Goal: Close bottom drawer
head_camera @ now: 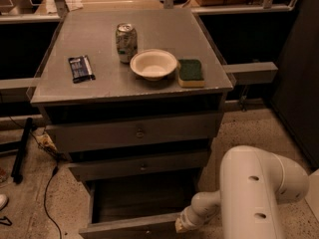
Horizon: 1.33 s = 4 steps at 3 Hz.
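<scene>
While pulled out below middle drawer (142, 166), bottom drawer (129, 228) is seen at near edge, dark inside exposed. Gripper (181, 225) is held at drawer front's right end; its opening cannot be told. Can (126, 42), bowl (153, 63), sponge (191, 72), packet (80, 68) are set on cabinet top (99, 29).

You get no words or numbers to read here. The can (126, 42) carries a printed pattern, and the dark packet (80, 67) left of the can shows pale marks, neither legible. The gripper (182, 225) sits well below the can, slightly right.
</scene>
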Available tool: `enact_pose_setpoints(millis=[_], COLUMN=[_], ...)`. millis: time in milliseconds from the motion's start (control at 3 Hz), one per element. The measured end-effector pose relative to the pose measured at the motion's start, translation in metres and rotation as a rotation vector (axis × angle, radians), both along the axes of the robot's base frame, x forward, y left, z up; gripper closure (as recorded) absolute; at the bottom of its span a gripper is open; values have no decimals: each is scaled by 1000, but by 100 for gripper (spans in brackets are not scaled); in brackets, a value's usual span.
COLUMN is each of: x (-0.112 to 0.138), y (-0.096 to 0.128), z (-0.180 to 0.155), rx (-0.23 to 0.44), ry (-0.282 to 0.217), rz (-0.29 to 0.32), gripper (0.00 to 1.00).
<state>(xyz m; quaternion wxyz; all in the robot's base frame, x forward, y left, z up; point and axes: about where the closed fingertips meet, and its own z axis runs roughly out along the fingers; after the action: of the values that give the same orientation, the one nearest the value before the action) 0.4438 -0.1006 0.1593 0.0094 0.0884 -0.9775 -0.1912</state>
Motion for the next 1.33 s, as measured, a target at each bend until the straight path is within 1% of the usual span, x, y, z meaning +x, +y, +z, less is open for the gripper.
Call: enact_pose_setpoints(millis=[667, 1000, 1333], x=[9, 24, 24], y=[18, 37, 37], z=[6, 23, 23], rx=[4, 13, 13], ry=[-28, -69, -69], rz=[19, 33, 33], gripper=[100, 100, 100])
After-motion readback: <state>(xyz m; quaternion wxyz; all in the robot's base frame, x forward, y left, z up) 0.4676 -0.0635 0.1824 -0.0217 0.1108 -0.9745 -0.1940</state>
